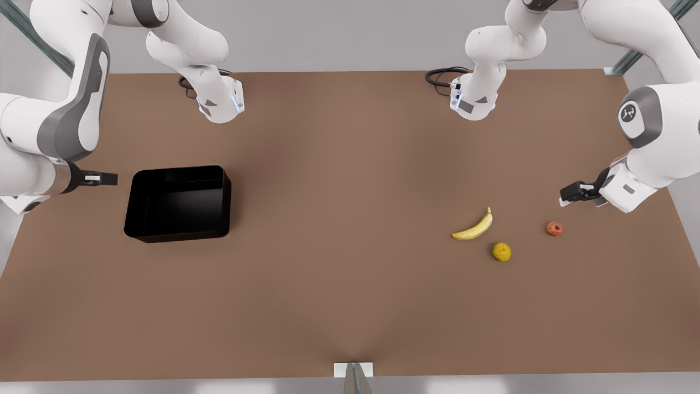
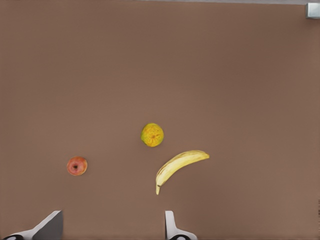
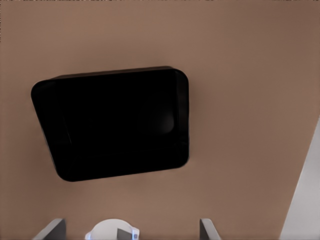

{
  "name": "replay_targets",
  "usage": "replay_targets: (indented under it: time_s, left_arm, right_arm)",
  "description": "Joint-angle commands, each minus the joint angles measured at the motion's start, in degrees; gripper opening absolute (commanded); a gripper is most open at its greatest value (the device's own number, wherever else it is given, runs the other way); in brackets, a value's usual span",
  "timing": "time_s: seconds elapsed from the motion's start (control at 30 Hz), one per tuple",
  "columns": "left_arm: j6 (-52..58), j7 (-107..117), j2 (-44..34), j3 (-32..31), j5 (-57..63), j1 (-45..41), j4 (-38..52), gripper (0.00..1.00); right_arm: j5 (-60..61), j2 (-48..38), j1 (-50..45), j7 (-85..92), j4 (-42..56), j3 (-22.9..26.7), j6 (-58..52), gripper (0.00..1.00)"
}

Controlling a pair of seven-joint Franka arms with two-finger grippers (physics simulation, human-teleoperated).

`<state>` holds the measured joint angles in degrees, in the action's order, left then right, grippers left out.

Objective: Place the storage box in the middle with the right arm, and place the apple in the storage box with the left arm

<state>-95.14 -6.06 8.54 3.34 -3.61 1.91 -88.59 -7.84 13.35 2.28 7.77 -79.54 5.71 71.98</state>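
Observation:
The storage box, a glossy black tub, sits on the brown table at the front view's left; it also fills much of the right wrist view. My right gripper hovers just off the box's outer side, open, holding nothing. The small red-orange apple lies on the table at the front view's right, and in the left wrist view it lies ahead of the fingers. My left gripper hangs above and a little behind the apple, open and empty.
A yellow banana and a yellow-green round fruit lie beside the apple, toward the table's middle. Black cables coil at the back edge. A small white bracket sits at the front edge. Bare table lies between box and fruit.

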Motion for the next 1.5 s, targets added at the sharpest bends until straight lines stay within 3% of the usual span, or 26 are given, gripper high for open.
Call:
replay_targets:
  time_s: [0.0, 0.13, 0.2, 0.3, 0.37, 0.43, 0.63, 0.8, 1.1, 1.17, 1.2, 1.3, 1.47]
  left_arm:
    - [0.0, 0.0, 0.0, 0.0, 0.1, 0.0, 0.0, 1.0]
    - [-0.6, 0.9, -0.7, -0.2, 0.3, -0.1, -0.3, 1.0]
    - [0.0, 11.5, 0.6, -0.2, -2.2, 0.1, -0.7, 1.0]
    - [0.1, 31.4, 6.9, 1.8, -16.3, 2.3, -0.8, 1.0]
    - [0.6, 34.5, 14.0, 6.5, -34.7, 5.6, -0.9, 1.0]
    - [2.2, 43.9, 19.2, 7.5, -42.5, 6.1, -1.1, 1.0]
    - [8.3, 44.0, 31.2, 7.6, -56.1, 13.7, -2.9, 1.0]
    - [10.7, 43.5, 36.5, 7.5, -56.2, 22.2, -1.2, 1.0]
    - [11.4, 41.1, 43.0, 7.5, -56.9, 23.7, -1.2, 1.0]
    - [11.4, 41.0, 43.4, 7.5, -57.5, 23.9, -1.2, 1.0]
    - [11.4, 41.0, 43.4, 7.6, -58.4, 24.8, -1.1, 1.0]
    - [11.4, 40.6, 43.8, 8.1, -58.6, 26.4, -0.7, 1.0]
    - [11.5, 40.0, 46.6, 9.1, -58.5, 27.4, -0.1, 1.0]
  right_arm:
    - [0.0, -0.1, 0.2, 0.1, 0.0, 0.0, -0.1, 1.0]
    - [-0.6, 1.6, 0.2, -0.9, -1.1, -0.2, -0.1, 1.0]
    - [-0.2, 6.8, 0.3, -1.4, -6.7, -0.2, 7.6, 1.0]
    - [0.1, 6.1, 0.3, -1.4, -17.7, -0.2, 20.1, 1.0]
    - [0.3, 2.4, 2.3, -1.3, -29.7, -0.2, 32.3, 1.0]
    - [0.4, 2.1, 5.1, -0.1, -34.7, 0.1, 40.3, 1.0]
    - [0.5, 7.7, 7.6, 14.0, -32.4, 5.7, 44.6, 1.0]
    - [3.4, 10.6, 7.2, 14.0, -33.1, 5.8, 47.3, 1.0]
    - [3.4, 13.0, 7.1, 14.4, -34.0, 5.8, 47.7, 1.0]
    - [3.3, 12.9, 7.0, 14.6, -33.8, 5.8, 47.3, 0.91]
    - [3.3, 12.9, 7.0, 14.7, -33.8, 5.8, 47.1, 0.72]
    - [3.3, 13.0, 7.1, 16.2, -33.8, 5.8, 47.2, 0.44]
    - [3.2, 13.2, 7.5, 16.2, -33.8, 5.8, 47.2, 0.28]
